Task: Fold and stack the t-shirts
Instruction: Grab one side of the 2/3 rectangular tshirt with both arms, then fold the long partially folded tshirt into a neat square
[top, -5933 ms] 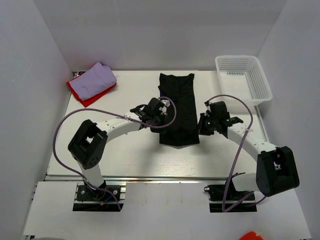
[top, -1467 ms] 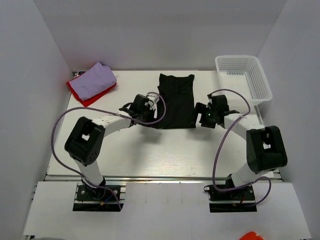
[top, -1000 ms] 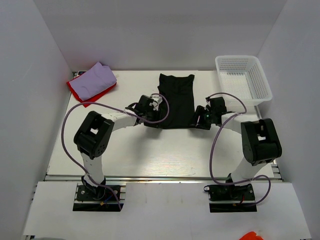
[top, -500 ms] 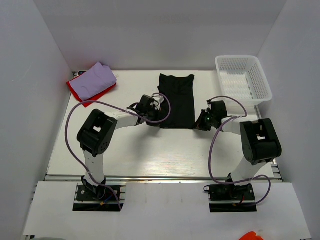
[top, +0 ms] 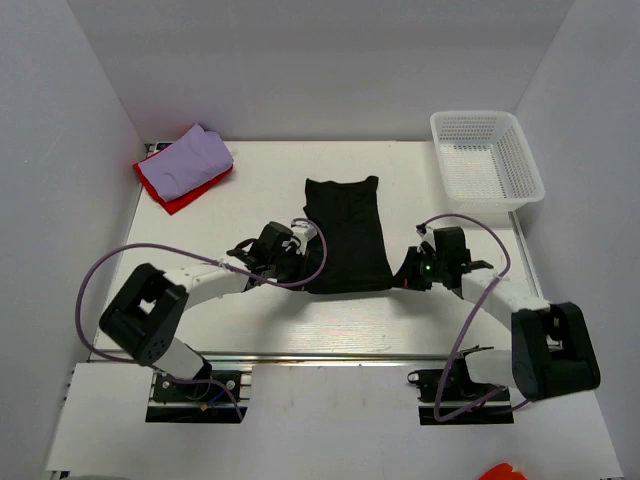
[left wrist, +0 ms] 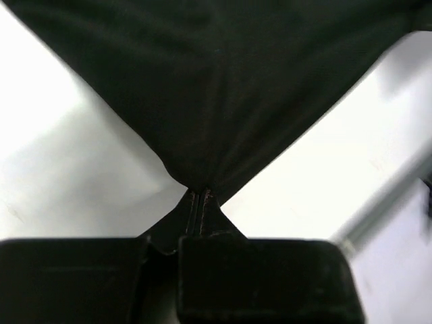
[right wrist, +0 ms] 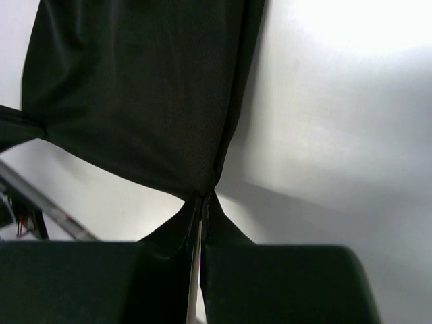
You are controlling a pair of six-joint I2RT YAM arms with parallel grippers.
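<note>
Item in hand: black t-shirt point(top: 345, 235), lying as a long narrow panel at mid tabletop point(top: 250, 200), short edges near and far. Left fingers point(left wrist: 210, 219) are pressed together on its near-left corner. Right fingers point(right wrist: 219, 226) are pressed together on its near-right corner, with cloth drawn taut to each pinch. Step judged: crosswise fold of the narrowed shirt, not yet made. Next move calls for both corners to rise and travel level toward the far edge, then release squarely. Lavender t-shirt point(top: 192, 158) rests on red t-shirt point(top: 178, 198) at the far-left corner, well apart. Container: white mesh basket point(top: 487, 204), far right, nothing visible inside.
</note>
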